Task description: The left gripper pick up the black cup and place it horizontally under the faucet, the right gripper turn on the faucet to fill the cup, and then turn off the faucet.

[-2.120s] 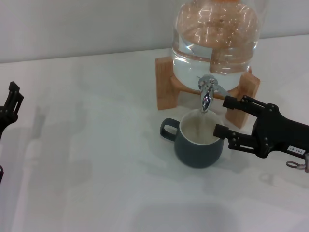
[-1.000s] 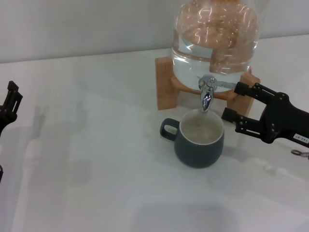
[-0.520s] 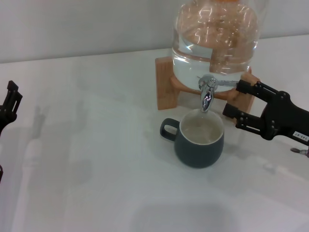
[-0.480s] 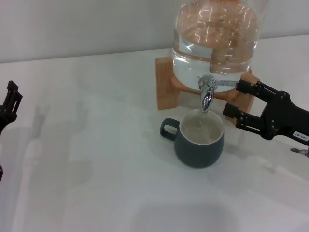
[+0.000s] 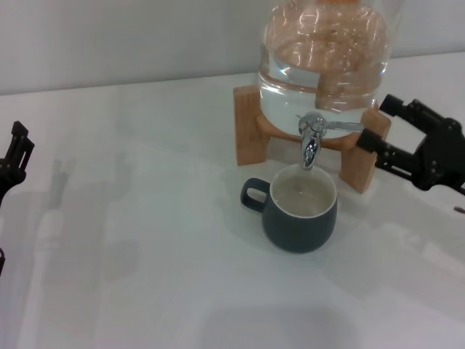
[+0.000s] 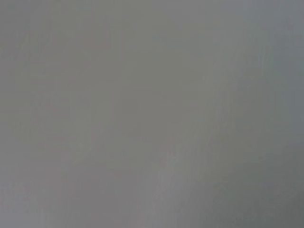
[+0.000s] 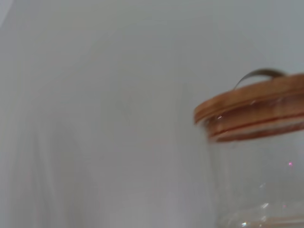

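Note:
The black cup (image 5: 299, 217) stands upright on the white table, right under the spout of the chrome faucet (image 5: 312, 139), with its loop handle pointing left. Its cream inside holds pale liquid. The faucet's thin lever sticks out sideways to the right. My right gripper (image 5: 376, 121) hovers open just right of the lever's tip, beside the wooden stand, with nothing between its fingers. My left gripper (image 5: 16, 155) sits parked at the table's far left edge, only partly in view. The left wrist view is plain grey.
A glass water jar (image 5: 323, 58) rests on a wooden stand (image 5: 251, 134) behind the cup. The right wrist view shows the jar's wooden lid (image 7: 251, 111) against a pale wall. The white tabletop (image 5: 145, 254) spreads left and in front of the cup.
My right gripper came up to the lever, which swung out sideways, then drew back to the right and away from the cup. The cup and left arm stayed put.

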`<control>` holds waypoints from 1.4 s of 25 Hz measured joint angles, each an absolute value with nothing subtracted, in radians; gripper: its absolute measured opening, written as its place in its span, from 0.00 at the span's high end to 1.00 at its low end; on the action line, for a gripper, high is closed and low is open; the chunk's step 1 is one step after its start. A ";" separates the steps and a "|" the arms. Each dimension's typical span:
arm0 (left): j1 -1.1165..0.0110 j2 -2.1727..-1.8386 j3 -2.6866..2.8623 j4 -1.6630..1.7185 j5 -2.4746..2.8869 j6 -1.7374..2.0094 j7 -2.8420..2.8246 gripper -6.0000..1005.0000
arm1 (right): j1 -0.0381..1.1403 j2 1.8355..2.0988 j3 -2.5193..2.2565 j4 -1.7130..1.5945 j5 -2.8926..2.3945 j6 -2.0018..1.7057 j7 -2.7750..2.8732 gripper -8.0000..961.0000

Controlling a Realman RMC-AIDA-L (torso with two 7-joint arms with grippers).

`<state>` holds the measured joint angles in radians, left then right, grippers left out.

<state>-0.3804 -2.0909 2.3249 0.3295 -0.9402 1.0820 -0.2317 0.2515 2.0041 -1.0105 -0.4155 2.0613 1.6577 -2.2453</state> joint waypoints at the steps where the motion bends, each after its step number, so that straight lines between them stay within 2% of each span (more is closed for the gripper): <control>1: -0.380 -2.091 2.324 0.330 -0.940 1.082 -0.232 0.21 | 0.250 2.004 -1.008 -0.415 2.074 1.654 -2.246 0.13; 17: -0.389 -2.089 2.318 0.327 -0.940 1.082 -0.230 0.21 | 0.270 2.009 -0.869 -0.299 2.278 1.360 -2.419 0.13; 35: -0.396 -2.088 2.315 0.327 -0.942 1.081 -0.230 0.21 | 0.307 2.013 -0.870 -0.183 2.500 1.291 -2.631 0.13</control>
<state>-0.3958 -2.0878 2.3147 0.3265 -0.9419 1.0814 -0.2305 0.3068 2.0126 -0.8701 -0.1828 2.5002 1.2911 -2.6314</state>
